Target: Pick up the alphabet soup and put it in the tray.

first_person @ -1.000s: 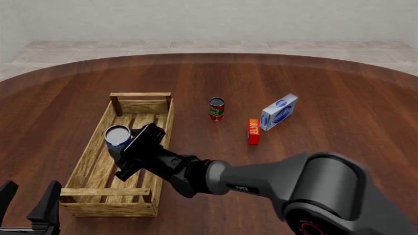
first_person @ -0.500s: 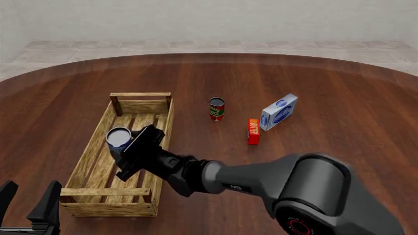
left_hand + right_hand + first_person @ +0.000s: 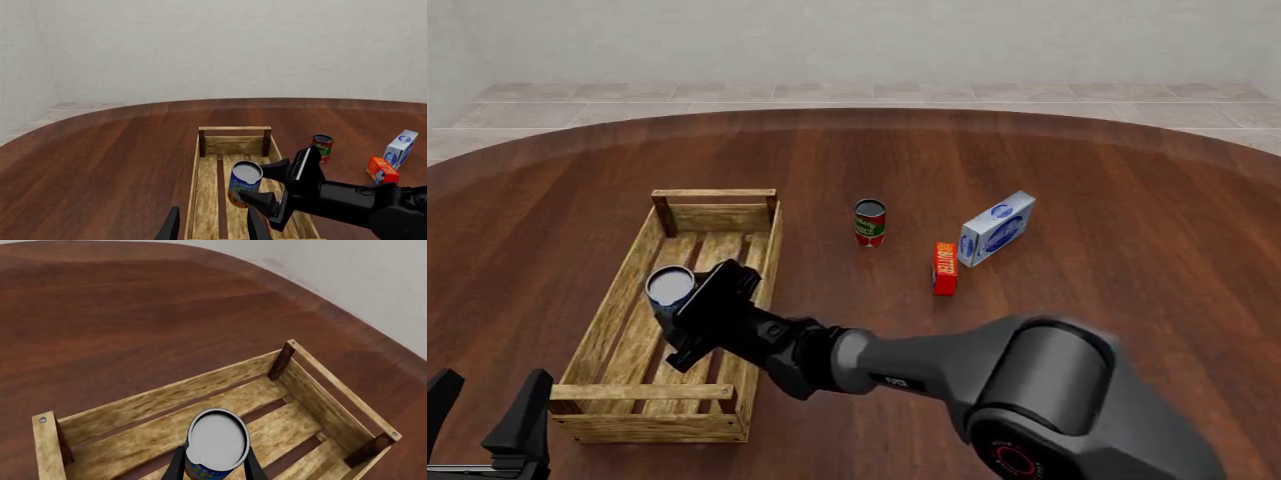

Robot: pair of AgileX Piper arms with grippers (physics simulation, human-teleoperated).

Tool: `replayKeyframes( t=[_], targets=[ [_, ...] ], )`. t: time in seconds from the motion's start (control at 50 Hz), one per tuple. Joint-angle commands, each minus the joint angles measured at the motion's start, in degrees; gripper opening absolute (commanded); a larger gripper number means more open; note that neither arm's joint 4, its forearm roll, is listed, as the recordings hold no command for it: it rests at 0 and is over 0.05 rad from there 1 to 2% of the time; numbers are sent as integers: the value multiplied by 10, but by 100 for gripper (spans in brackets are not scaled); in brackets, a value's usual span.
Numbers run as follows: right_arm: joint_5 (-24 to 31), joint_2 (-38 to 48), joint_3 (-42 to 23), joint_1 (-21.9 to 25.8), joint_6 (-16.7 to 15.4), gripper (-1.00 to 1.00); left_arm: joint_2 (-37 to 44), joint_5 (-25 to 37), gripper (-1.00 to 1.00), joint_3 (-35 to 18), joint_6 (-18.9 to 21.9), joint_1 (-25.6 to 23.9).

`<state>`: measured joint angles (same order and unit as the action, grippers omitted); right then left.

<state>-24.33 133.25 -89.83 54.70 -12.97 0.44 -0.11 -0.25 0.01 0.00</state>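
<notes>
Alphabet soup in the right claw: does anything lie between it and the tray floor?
Nothing visible does. The right claw holds the alphabet soup inside the tray, above bare slats; the other can and boxes stand outside on the table.

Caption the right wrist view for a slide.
Right gripper holds the alphabet soup over the tray.

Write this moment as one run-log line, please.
right gripper: shut on blue-labelled cylindrical soup can | can: inside long light-wood slatted crate | left gripper: open, idle
</notes>
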Motion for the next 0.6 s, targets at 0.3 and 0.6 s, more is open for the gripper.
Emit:
replayKeyframes(
  t=[0.3, 0.6],
  targets=[
    [5, 15, -22, -3, 11, -100, 0, 0, 100, 0, 0, 0],
    [6, 23, -26, -3, 11, -100, 0, 0, 100, 0, 0, 0]
  ],
)
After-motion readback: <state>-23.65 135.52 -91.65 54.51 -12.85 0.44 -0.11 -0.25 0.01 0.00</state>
